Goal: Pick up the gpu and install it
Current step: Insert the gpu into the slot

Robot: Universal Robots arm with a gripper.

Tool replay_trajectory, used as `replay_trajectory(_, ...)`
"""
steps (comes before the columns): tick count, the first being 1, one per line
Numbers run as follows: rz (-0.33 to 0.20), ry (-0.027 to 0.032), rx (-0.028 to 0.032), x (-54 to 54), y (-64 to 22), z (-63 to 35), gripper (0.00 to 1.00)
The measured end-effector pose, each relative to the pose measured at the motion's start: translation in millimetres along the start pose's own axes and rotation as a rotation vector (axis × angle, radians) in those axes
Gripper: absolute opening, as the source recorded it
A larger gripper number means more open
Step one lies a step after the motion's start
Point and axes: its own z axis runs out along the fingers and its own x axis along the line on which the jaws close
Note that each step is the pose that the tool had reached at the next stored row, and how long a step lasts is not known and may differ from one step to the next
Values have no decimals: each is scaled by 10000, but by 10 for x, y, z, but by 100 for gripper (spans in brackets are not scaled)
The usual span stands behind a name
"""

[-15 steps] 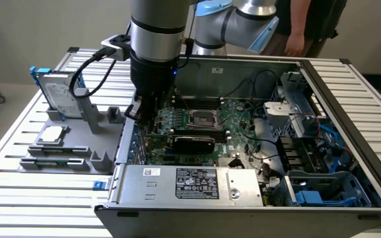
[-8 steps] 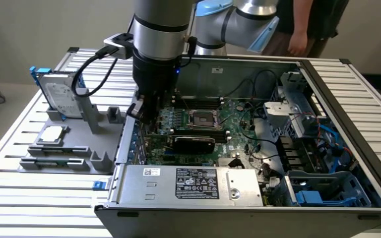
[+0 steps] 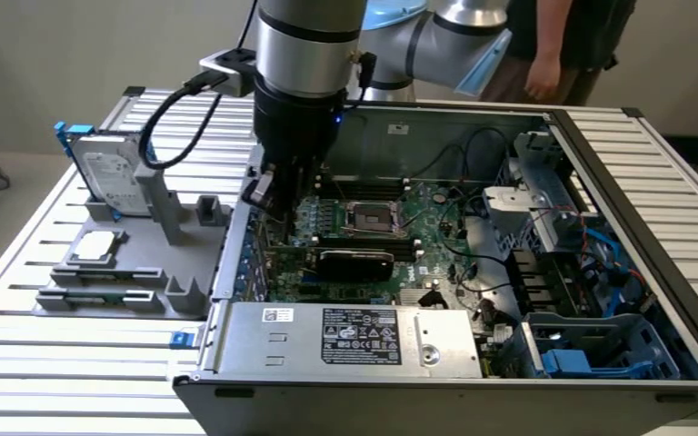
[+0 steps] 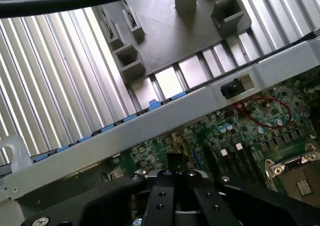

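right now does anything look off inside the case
Nothing stands out. The gpu sits level across the motherboard, not tilted. The shut gripper hangs inside the case near its wall, and the cables look intact.

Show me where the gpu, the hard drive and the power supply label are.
gpu (image 3: pixel 352 263): exterior view, on its black cover, seated across the motherboard.
hard drive (image 3: pixel 116 182): exterior view, on its silver face, upright in the grey holder.
power supply label (image 3: pixel 360 334): exterior view, on the label's black middle.
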Motion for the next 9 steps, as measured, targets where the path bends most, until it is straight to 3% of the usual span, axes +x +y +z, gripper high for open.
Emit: replay_trajectory(9,3,-2,-1,-14,-73,-414,11)
